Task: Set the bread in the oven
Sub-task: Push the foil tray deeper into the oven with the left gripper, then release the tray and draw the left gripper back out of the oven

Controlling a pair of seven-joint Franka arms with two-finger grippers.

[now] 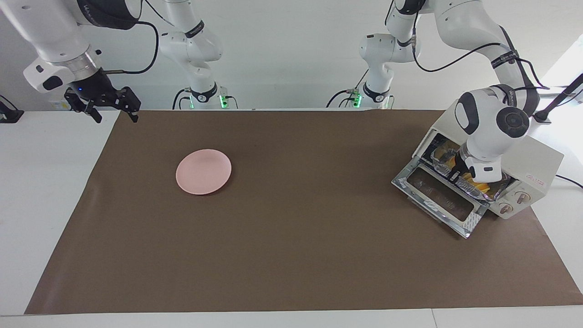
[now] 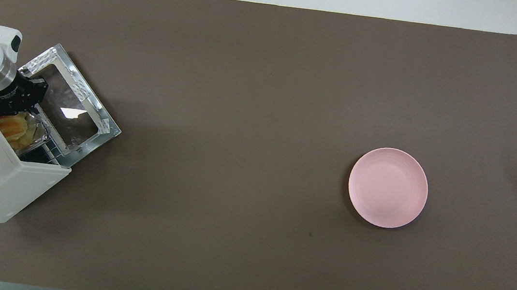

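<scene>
Oven (image 1: 530, 166) cream-white, at the left arm's end of the worktop (image 2: 255, 91), near the robots, at nine o'clock in the overhead view; glass door (image 2: 70, 109) dropped flat onto the brown paper sheet (image 1: 291, 255). Bread (image 2: 12, 126) yellow-orange, lying in the crinkled foil tray (image 1: 489, 191) just inside the oven mouth. Left hand (image 2: 18, 96) down at that mouth, right over the bread; grip impossible to tell. Right hand (image 1: 111, 107) raised at ten o'clock in the facing view, over the worktop's bare white edge, fingers spread, holding nothing, arm waiting. Pink plate (image 2: 388, 187) bare, toward the right arm's end, about as far out as the oven. White wall (image 1: 291, 54) above the arm bases.
</scene>
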